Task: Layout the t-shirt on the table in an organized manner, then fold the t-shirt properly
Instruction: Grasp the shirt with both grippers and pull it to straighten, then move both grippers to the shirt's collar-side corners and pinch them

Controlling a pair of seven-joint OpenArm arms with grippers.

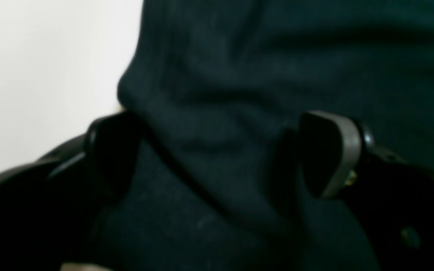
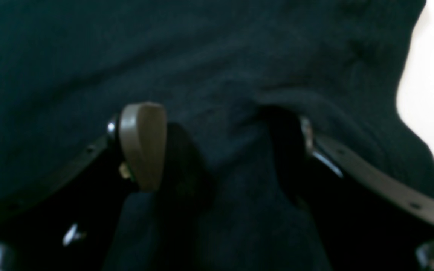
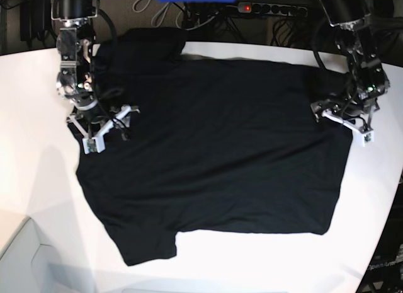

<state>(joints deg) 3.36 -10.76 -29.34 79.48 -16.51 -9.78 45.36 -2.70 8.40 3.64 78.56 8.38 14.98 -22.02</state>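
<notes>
The t-shirt lies spread on the white worktop, occupying most of the middle of the base view, with one sleeve at about 7 o'clock near the front edge and the other at about 11 o'clock near the far edge. It looks largely flat, so the layout stage seems close to done, and the step in hand is probably a last tug to square the cloth or the start of the first fold. The right gripper sits at 9 o'clock on the shirt's edge, and its wrist view shows the fingers standing fairly wide apart with a ridge of black cloth bunched between them. Whether they are pressing on that ridge I cannot tell. The left gripper sits at 3 o'clock on the opposite edge, and its fingers are likewise parted around a raised fold of fabric, again with no sure sign of a firm hold. To do this well, both sets of fingers should close on a single layer at the very edge, not a thick wad, and the two arms should lift and move evenly so the cloth stays taut between them without dragging the 7 o'clock sleeve out of line. Uneven pull would probably skew the hem.
</notes>
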